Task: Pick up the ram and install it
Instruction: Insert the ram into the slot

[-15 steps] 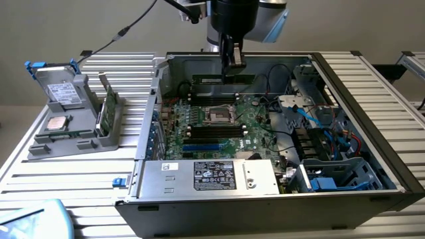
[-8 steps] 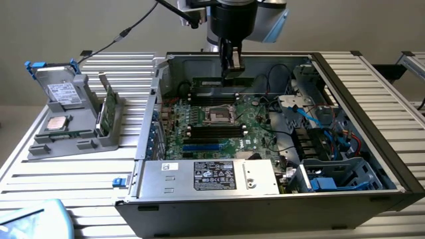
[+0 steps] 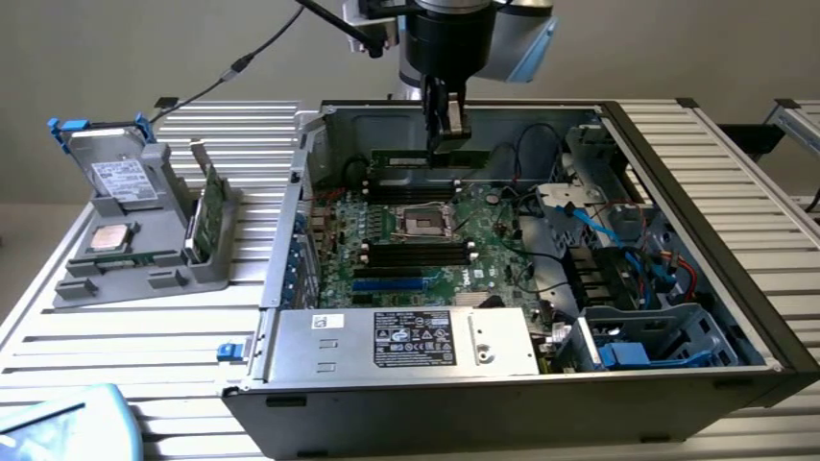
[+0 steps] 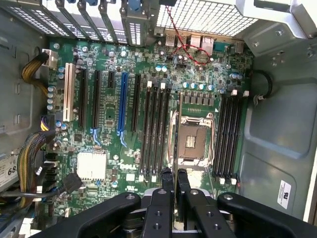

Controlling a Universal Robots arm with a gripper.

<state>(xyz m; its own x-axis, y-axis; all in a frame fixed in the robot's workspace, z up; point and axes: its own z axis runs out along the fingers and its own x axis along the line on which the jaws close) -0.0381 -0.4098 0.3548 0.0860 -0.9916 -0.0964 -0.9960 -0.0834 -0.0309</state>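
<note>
the gripper (image 3: 447, 142) hung inside the open computer case (image 3: 717, 182), high above the board, about over the processor socket's edge on the side toward the power supply (image 3: 410, 338). its two fingers (image 3: 455, 117) stood close together, pinched on the ram (image 3: 407, 156), a long thin green stick held level by its upper edge, both ends reaching out past the fingers. the ram was held well above that edge of the socket and ran the same way as the black memory slots; its lower edge touched none of them. in the wrist view the fingertips (image 4: 167, 179) showed just beside the socket with only a narrow gap between them, and the memory slots (image 4: 227, 134) on both sides of the socket showed as open black grooves. well away from the socket, toward the exterior view's left and outside the case, a grey rack (image 3: 167, 274) stood on the slatted table (image 3: 129, 336). it held a hard drive (image 3: 118, 178), a square silver chip (image 3: 113, 237) and a wide green card (image 3: 205, 206) standing on edge.
</note>
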